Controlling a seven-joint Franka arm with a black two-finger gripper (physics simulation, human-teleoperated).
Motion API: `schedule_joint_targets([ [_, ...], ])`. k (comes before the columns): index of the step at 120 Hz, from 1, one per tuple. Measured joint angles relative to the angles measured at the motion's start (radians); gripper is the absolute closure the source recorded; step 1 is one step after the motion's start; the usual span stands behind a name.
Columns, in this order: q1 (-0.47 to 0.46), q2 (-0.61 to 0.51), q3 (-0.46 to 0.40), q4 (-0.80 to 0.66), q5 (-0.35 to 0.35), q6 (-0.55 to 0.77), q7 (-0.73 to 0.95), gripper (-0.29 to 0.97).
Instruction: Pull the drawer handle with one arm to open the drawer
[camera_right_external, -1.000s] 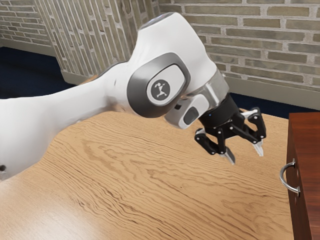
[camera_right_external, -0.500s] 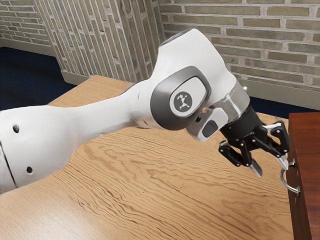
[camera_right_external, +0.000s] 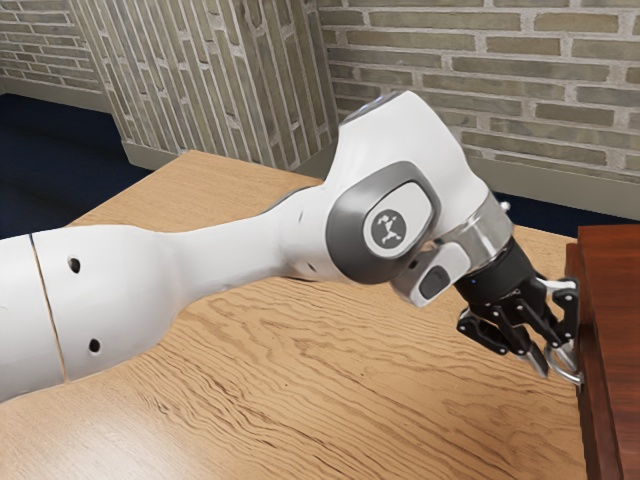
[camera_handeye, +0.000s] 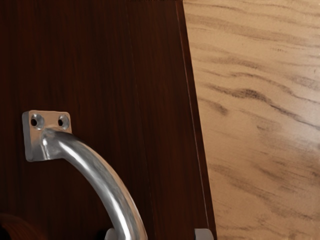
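The white arm (camera_right_external: 200, 270) comes in from the exterior view's left, low over the light wooden table (camera_right_external: 300, 400), with a brick wall (camera_right_external: 500, 70) behind it. Its grey joint cap carries a round dark grey emblem (camera_right_external: 390, 228) with a small white branching figure; no letters on it can be read. Further toward the exterior view's right, the black gripper (camera_right_external: 556, 357) is tilted downward against the front of the dark reddish-brown drawer (camera_right_external: 610, 330), which stands at that view's right edge. The fingers are spread apart, and the silver handle (camera_right_external: 572, 373) shows as a small loop right at their tips. In the wrist view, a silver mounting plate (camera_handeye: 45, 135) with two screw holes sits flat on the dark drawer front (camera_handeye: 125, 75). From it the curved metal handle (camera_handeye: 95, 172) arcs toward the hand. Two pale fingertips (camera_handeye: 202, 234) stand one on each side of the bar, which lies closer to one of them, so the pincer is open and straddles the bar without clamping it. Past the drawer front's edge lies the table's pale grain (camera_handeye: 260, 125).
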Motion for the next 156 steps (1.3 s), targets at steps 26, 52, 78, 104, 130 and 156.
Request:
schedule_joint_targets([
  [26,0.030,-0.089,0.004,-0.104,0.005,0.004,0.017,0.73],
  [52,0.070,-0.189,0.006,-0.218,0.007,0.003,0.027,0.72],
  [78,0.099,-0.291,0.026,-0.316,0.010,0.000,0.029,0.69],
  [104,0.104,-0.367,0.060,-0.407,0.012,-0.003,0.031,0.67],
  [130,0.090,-0.421,0.089,-0.470,0.011,-0.004,0.034,0.66],
  [156,0.090,-0.430,0.095,-0.479,0.017,-0.006,0.034,0.64],
])
